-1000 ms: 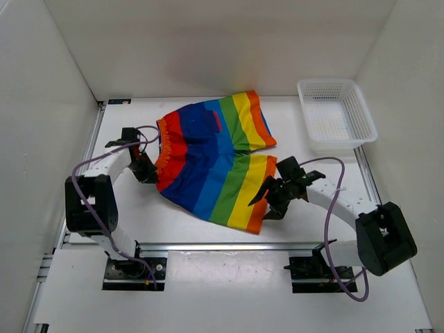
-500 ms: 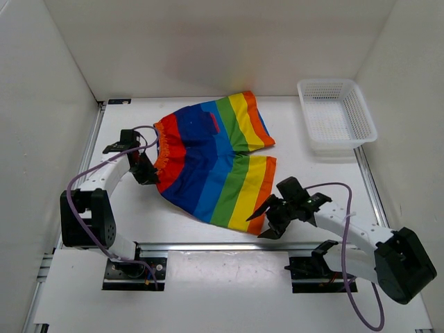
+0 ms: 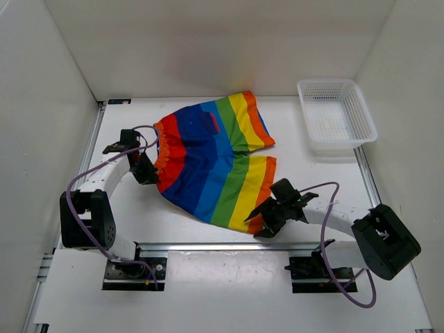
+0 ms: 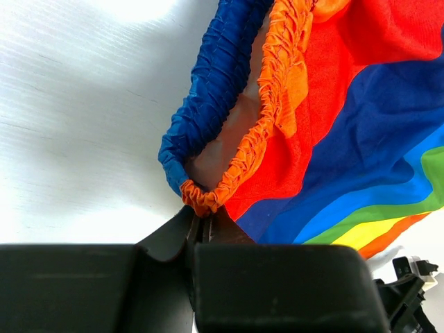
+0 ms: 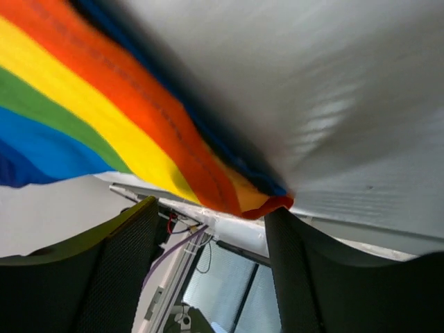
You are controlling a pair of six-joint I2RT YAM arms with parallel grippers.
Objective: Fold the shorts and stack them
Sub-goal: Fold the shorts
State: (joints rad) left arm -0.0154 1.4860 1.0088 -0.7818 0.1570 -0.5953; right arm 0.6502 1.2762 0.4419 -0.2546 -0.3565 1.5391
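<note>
table [image 3: 173,223]: white | walls [image 3: 208,48]: white, three sides | shorts [image 3: 208,163]: spread, seemingly flat

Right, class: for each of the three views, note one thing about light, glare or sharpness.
Top external: even light, the shorts sharp, shadows soft. Left wrist: crisp cloth, but a washed-out glare patch on the table. Right wrist: the striped cloth is smeared out of focus, and the right pincer shows as dark silhouettes.
</note>
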